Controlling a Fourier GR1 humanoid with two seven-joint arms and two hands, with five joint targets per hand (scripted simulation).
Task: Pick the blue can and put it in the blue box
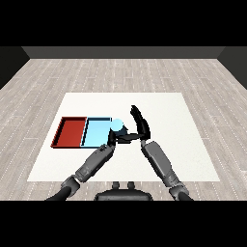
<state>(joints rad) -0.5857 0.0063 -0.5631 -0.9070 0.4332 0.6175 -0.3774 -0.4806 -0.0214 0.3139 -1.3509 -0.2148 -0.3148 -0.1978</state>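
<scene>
The blue can (117,126) stands upright with its pale top showing, at the right edge of the light blue tray (95,132). My left hand (112,139) is right below the can, and its dark fingers curl round the can's lower part on the right side. My right hand (140,123) is just right of the can, apart from it, with its fingers straight and pointing away from me. Whether the can rests on the table or hangs above it I cannot tell.
The red tray (71,131) lies directly left of the light blue tray, touching it. Both trays hold nothing. The white table (169,120) stretches out to the right and far side; a wooden floor surrounds it.
</scene>
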